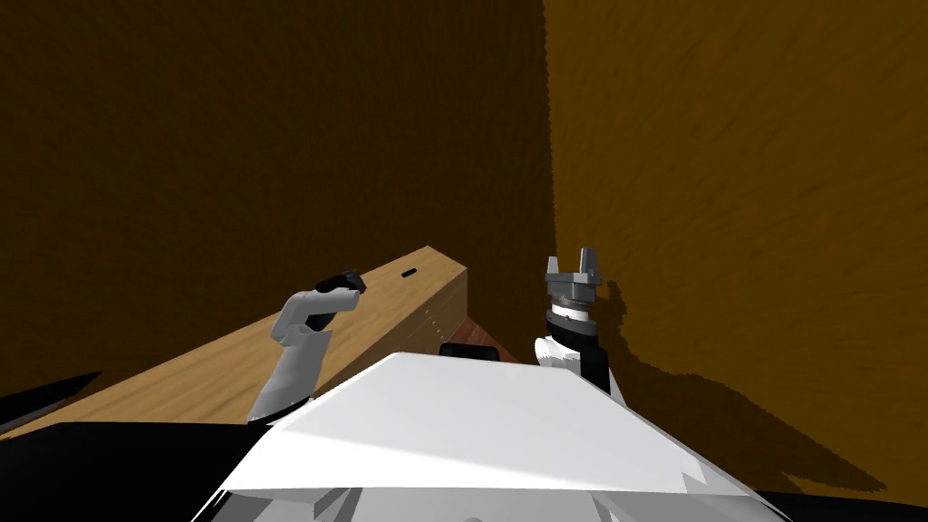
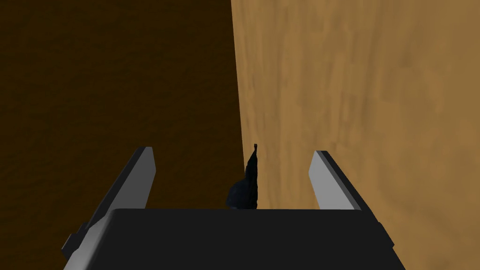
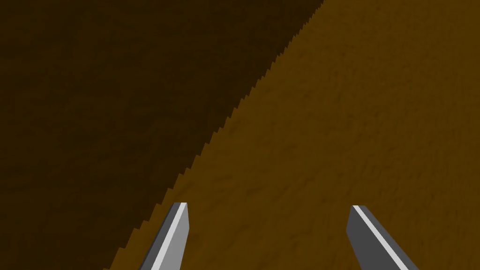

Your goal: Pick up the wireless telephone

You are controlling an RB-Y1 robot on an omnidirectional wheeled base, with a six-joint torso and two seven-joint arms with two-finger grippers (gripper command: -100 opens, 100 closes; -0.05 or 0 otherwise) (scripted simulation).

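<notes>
Up close, the left gripper [image 2: 233, 154] hovers over a wooden top [image 1: 208, 372], fingers spread, with the dark wireless telephone [image 2: 246, 187] lying between them, clear of both. Farther right, the right gripper [image 1: 570, 261] points upward, fingers apart, beside the brown wall [image 1: 725, 181].

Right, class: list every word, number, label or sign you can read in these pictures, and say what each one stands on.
None: there is no readable text in any of the pictures.
The phone is plain dark, with no brand or keys to make out.
The wooden top shows only grain, and the walls are plain brown.
The left gripper and the right gripper bear no markings.
</notes>
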